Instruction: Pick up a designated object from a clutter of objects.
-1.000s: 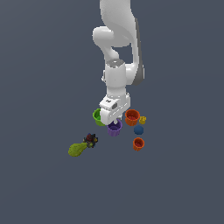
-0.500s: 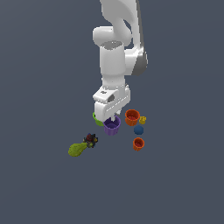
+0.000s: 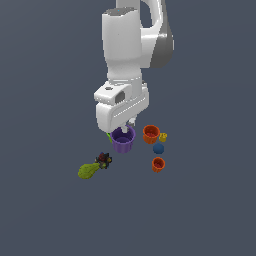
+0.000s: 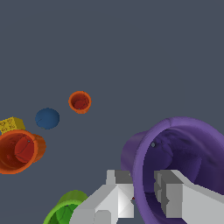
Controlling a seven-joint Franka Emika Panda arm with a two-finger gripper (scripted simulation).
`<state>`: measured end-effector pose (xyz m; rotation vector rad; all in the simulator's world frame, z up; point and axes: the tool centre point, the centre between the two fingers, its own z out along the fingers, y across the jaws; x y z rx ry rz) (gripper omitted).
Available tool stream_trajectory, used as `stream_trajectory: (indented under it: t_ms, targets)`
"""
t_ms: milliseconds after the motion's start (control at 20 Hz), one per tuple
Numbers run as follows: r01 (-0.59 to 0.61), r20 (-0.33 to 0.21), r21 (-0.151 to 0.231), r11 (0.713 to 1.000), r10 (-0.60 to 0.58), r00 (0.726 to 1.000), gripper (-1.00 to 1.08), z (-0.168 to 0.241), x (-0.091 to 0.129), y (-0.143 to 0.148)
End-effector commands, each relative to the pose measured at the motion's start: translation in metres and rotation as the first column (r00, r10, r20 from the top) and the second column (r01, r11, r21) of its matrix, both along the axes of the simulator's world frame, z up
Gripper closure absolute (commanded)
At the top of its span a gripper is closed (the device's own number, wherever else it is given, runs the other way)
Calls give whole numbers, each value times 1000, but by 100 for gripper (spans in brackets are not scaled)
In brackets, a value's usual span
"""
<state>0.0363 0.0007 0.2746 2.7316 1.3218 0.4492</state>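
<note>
The purple cup (image 3: 123,140) (image 4: 175,166) hangs upright under the white hand, lifted off the floor, with the gripper (image 3: 128,127) (image 4: 146,192) shut on its rim: one finger outside the wall, one inside. The green cup (image 3: 109,135) (image 4: 65,212) is mostly hidden behind the hand in the exterior view. To the exterior view's right sit a larger orange cup (image 3: 151,134) (image 4: 19,151), a smaller orange cup (image 3: 158,164) (image 4: 79,101), a blue ball (image 3: 158,148) (image 4: 47,118) and a yellow piece (image 3: 163,137) (image 4: 12,124).
A dark multicoloured lump (image 3: 103,160) and a green pear-like shape (image 3: 88,171) lie on the grey floor toward the exterior view's left, below the held cup.
The arm has risen, carrying the purple cup up off the floor with it. The other items have stayed where they were.
</note>
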Motion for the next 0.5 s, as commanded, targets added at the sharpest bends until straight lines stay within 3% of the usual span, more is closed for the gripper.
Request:
stream_trajectory:
  t_ms: [0, 450]
  targets:
    - [0, 1, 0, 1000, 0, 1000, 108, 24, 10, -4]
    - [1, 1, -1, 1000, -1, 1000, 108, 97, 45, -18]
